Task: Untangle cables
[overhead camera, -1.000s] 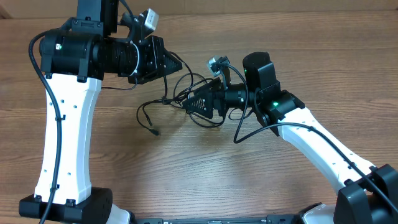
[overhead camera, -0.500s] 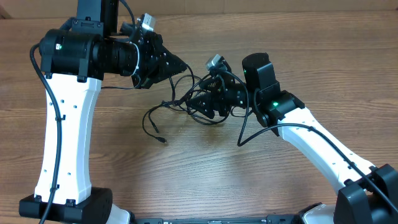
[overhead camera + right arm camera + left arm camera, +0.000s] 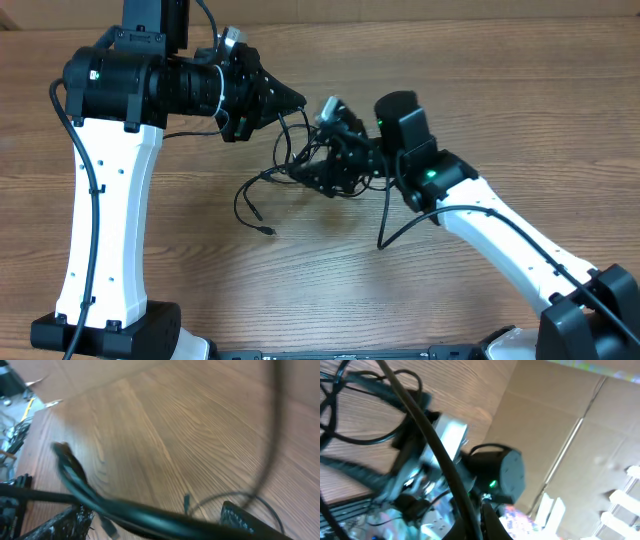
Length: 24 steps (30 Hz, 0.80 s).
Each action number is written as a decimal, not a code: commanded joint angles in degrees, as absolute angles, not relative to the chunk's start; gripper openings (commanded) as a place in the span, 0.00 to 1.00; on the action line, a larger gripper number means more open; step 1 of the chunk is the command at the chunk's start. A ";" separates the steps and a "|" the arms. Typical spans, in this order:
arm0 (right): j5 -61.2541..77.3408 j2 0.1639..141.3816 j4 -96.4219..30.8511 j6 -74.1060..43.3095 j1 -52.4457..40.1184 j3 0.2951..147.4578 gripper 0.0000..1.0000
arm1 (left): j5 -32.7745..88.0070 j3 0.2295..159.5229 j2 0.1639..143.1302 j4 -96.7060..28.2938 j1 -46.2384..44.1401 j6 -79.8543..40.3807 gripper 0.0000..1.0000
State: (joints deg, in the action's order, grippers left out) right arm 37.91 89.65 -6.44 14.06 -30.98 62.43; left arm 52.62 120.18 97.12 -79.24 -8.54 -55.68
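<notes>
The cables (image 3: 287,150) are thin black cords in a tangle hanging between my two grippers above the wooden table (image 3: 150,260). A loop droops to the left, and a small plug end (image 3: 268,231) touches down near the table. My left gripper (image 3: 295,100) is shut on one cord, which runs up through its jaws in the left wrist view (image 3: 436,446). My right gripper (image 3: 302,176) sits low in the tangle. Its fingers stand apart in the right wrist view (image 3: 155,527), and a black cord (image 3: 150,517) lies across them, blurred.
The right arm's body (image 3: 501,471) shows close in front of the left wrist camera. Cardboard (image 3: 555,425) stands behind the table. A thin black lead (image 3: 385,232) dangles under the right arm.
The right gripper has moved left towards the left gripper. The left gripper has tilted and shifted slightly right. The drooping loop and plug end have swung right and lower.
</notes>
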 commanded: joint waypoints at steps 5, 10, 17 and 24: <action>36.86 89.76 -3.97 15.49 -35.38 62.19 0.04 | 57.91 121.73 95.83 -75.44 -8.71 -62.00 0.04; 30.63 89.76 -6.72 15.46 -35.20 62.19 0.04 | 59.86 121.73 95.83 -72.99 -7.84 -61.91 0.04; 28.84 89.76 -12.21 15.46 -31.46 62.19 0.04 | 59.77 121.71 95.83 -73.23 -3.79 -59.57 0.04; 37.21 89.58 -13.63 15.29 -29.15 62.26 0.04 | 49.54 121.67 95.85 -78.04 -0.97 -54.39 0.04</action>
